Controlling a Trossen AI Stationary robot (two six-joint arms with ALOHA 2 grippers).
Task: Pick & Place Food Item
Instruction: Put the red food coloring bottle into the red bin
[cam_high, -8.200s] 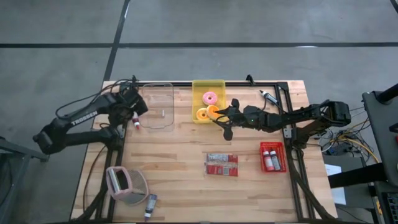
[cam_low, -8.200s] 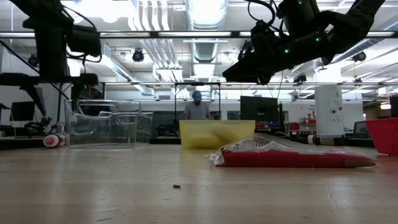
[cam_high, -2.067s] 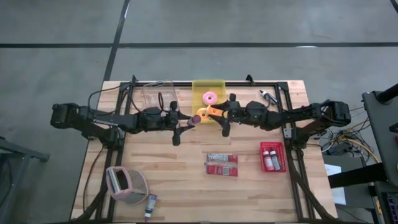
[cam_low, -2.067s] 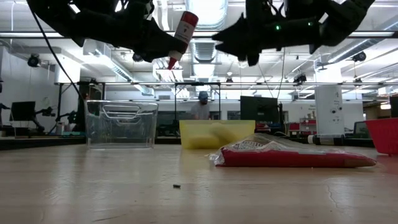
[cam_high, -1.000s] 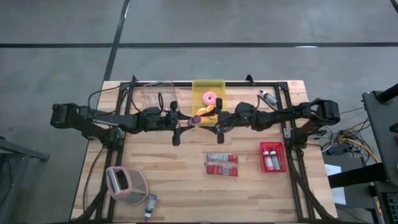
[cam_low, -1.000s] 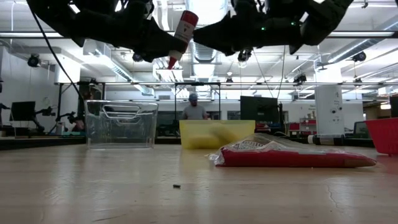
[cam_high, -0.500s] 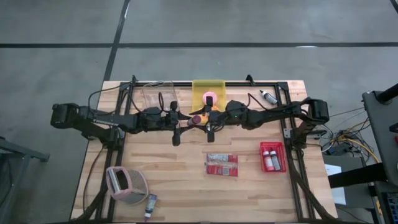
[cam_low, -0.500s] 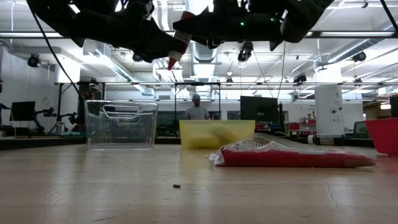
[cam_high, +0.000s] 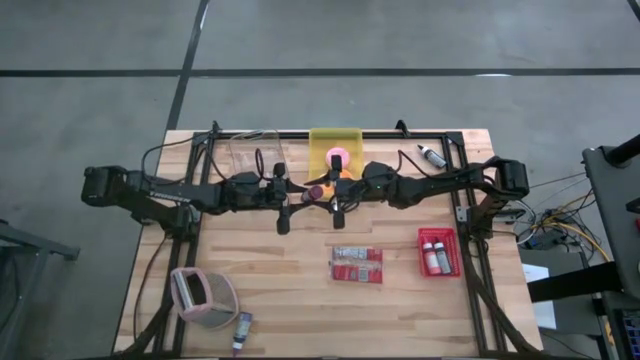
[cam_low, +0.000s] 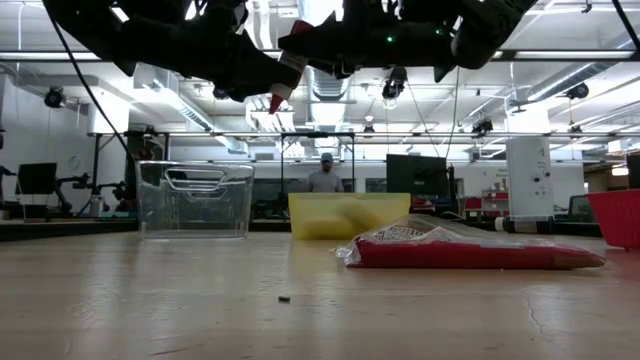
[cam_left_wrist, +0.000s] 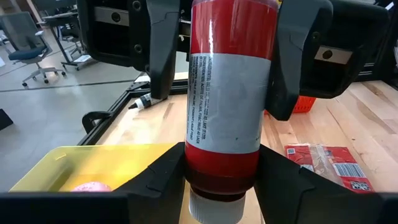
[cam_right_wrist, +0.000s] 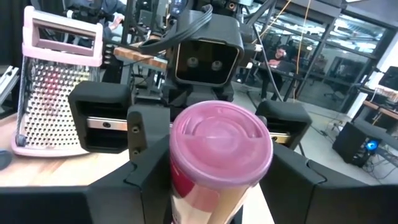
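A red sauce bottle (cam_left_wrist: 230, 93) with a white label hangs over the table's middle, tilted, cap end down and base (cam_right_wrist: 217, 149) up. My left gripper (cam_high: 300, 195) reaches in from the table's left and is shut on its lower end. My right gripper (cam_high: 326, 195) comes level from the right. Its fingers (cam_left_wrist: 163, 56) stand close on either side of the bottle's base end. I cannot tell whether they touch it. In the low view the bottle (cam_low: 285, 65) shows between the two dark hands. My left gripper pinches the bottle's red lower end (cam_left_wrist: 217, 177), just above the white collar by the cap, between its two fingers. The fingers come about level from the table's left. The bottle is lifted clear of the table, tilted with its cap down and its base toward the right arm.
At the far edge stand a yellow bin (cam_high: 335, 138) with a pink doughnut (cam_high: 338, 154) and a clear container (cam_high: 255, 155). A red packet (cam_high: 357, 265) lies mid-table and a red tray (cam_high: 438, 250) at right. A grater (cam_high: 200, 295) sits near left.
My right gripper has moved toward the table's left, up to the bottle, so that its fingers now flank the base end; for the last half second it has stayed there. The left gripper has carried the bottle up and over to the table's middle.
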